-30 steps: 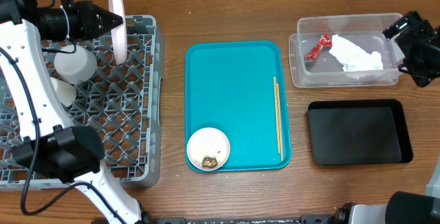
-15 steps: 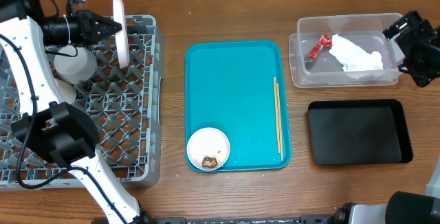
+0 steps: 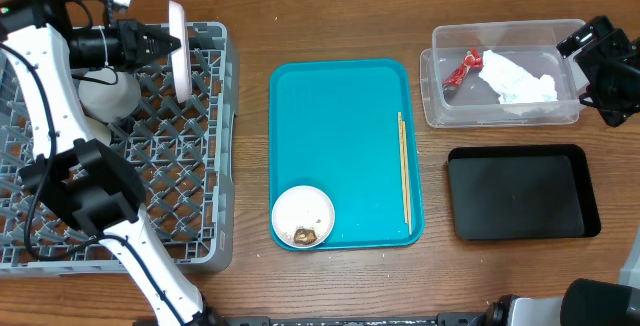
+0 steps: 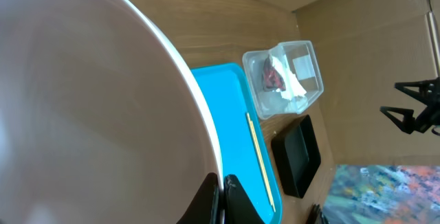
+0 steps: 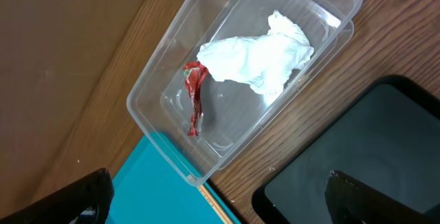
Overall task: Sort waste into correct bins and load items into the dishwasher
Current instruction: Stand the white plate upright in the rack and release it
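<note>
My left gripper [image 3: 166,45] is shut on the rim of the white flat plate [image 3: 179,54], holding it on edge over the grey dish rack [image 3: 205,166]. The plate fills the left half of the left wrist view [image 4: 89,107], pinched between my fingertips [image 4: 232,195]. A white cup [image 3: 108,92] and a bowl [image 3: 92,132] sit in the rack's left part. A second white bowl [image 3: 302,216] with a brown food lump [image 3: 305,235] stands on the teal tray [image 3: 340,116]. The clear tub [image 3: 505,116] holds the red wrapper [image 5: 194,97] and white napkin [image 5: 258,59]. My right gripper [image 5: 218,200] is open and empty above the tub and black tray [image 3: 520,192].
A pair of thin wooden chopsticks [image 3: 404,171] lies along the teal tray's right side. My left arm [image 3: 50,96] arches over the rack's left half. The wooden table's back wall runs along the top.
My left gripper has moved the plate slightly right and down over the rack. The right arm has not moved.
</note>
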You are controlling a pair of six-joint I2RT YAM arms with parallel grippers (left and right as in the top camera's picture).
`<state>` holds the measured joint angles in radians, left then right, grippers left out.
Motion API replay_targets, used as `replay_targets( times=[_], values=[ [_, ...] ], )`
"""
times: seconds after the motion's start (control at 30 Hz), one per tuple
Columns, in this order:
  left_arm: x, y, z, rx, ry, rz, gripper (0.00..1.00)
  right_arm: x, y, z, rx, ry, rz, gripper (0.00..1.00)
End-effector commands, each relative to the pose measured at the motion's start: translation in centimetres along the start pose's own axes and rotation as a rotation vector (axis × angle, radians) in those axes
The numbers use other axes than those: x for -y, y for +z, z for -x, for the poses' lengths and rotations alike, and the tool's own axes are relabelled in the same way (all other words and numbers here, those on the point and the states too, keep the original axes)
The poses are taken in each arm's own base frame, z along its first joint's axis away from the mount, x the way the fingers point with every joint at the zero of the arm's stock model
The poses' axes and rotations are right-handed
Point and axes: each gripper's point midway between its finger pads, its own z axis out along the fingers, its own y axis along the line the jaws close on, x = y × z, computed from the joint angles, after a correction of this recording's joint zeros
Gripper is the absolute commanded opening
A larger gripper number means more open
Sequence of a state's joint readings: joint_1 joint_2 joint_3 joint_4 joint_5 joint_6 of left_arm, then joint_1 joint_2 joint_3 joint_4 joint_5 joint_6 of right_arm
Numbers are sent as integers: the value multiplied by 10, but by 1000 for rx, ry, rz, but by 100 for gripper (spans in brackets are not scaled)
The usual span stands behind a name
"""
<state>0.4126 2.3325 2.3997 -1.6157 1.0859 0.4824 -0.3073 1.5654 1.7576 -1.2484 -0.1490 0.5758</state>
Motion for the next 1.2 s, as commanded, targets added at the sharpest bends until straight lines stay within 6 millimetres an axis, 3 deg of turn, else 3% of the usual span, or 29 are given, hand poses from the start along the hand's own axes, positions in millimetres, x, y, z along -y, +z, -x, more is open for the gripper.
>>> replay_targets(
  times=[0.0, 0.3, 0.37, 0.53, 0.7, 0.8, 0.97, 1.07, 1.17],
  values=[
    [-2, 1, 2, 16, 39, -34, 4, -1, -2, 5, 19, 3, 0, 100],
    [-6, -13, 6, 54, -54, -40, 4, -1, -2, 5, 19, 3, 0, 100],
    [-8, -18, 6, 64, -101, -35, 16, -1, -2, 5, 19, 3, 0, 100],
    [-1, -41, 9, 88, -112, -1, 67, -1, -2, 5, 19, 3, 0, 100],
    [5, -73, 17, 121, -164, 185, 81, -1, -2, 5, 19, 3, 0, 100],
    [29, -89, 21, 156, -117, 258, 84, -1, -2, 5, 19, 3, 0, 100],
    [95, -104, 17, 203, -29, 342, 86, -1, -2, 5, 19, 3, 0, 100],
    [134, -101, 11, 213, 27, 362, 87, -1, -2, 5, 19, 3, 0, 100],
    [178, -84, 0, 197, 83, 361, 88, -1, -2, 5, 19, 3, 0, 100]
  ],
)
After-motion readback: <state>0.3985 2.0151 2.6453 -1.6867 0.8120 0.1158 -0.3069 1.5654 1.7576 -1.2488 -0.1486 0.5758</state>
